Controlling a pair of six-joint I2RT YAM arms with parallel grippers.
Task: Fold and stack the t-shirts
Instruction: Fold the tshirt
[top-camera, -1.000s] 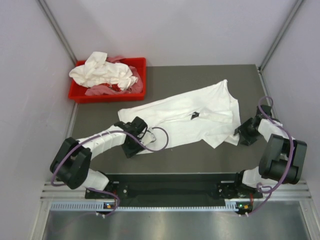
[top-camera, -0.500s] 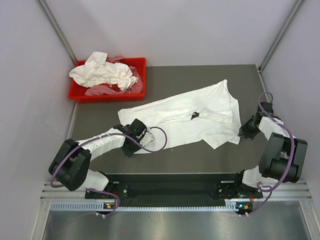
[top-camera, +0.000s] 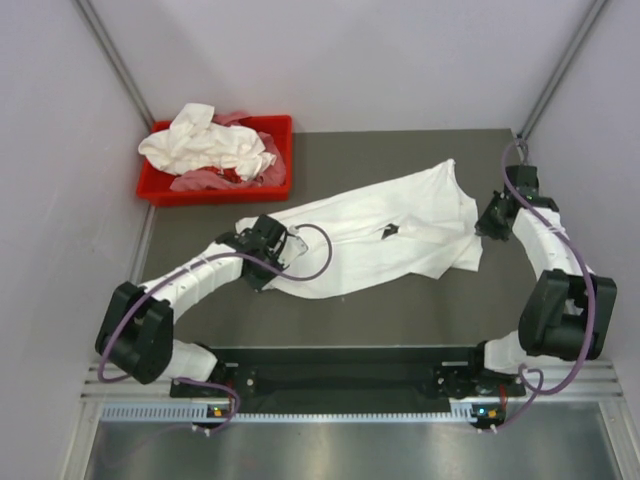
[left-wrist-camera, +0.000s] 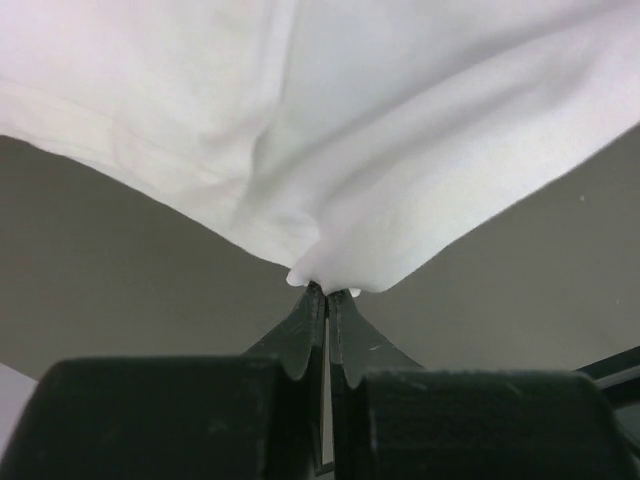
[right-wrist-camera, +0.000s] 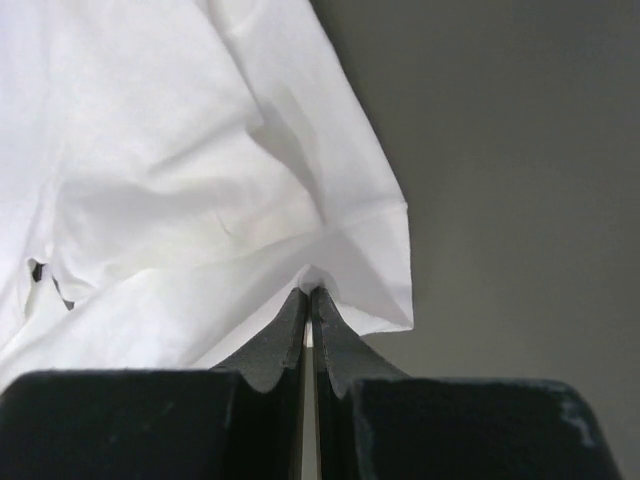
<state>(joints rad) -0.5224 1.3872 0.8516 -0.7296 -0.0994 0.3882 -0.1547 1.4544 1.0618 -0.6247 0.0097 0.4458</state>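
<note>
A white t-shirt (top-camera: 380, 235) lies spread and creased across the middle of the dark table. My left gripper (top-camera: 268, 243) is shut on its near left edge; the left wrist view shows a nub of the shirt's cloth (left-wrist-camera: 330, 200) pinched between the left gripper's (left-wrist-camera: 327, 292) closed jaws. My right gripper (top-camera: 487, 222) is shut on the shirt's right edge; in the right wrist view the shirt's cloth (right-wrist-camera: 180, 190) bunches at the right gripper's (right-wrist-camera: 309, 291) closed jaws. More crumpled white shirts (top-camera: 208, 142) lie heaped in the red bin.
The red bin (top-camera: 280, 150) stands at the table's far left corner. Pale walls close in on both sides. The purple cable (top-camera: 318, 262) of my left arm loops over the shirt's near edge.
Both grippers moved away from me with the shirt's edges. The right one went far up the right side, drawing the shirt's near right flap back and lifting it off the table.
</note>
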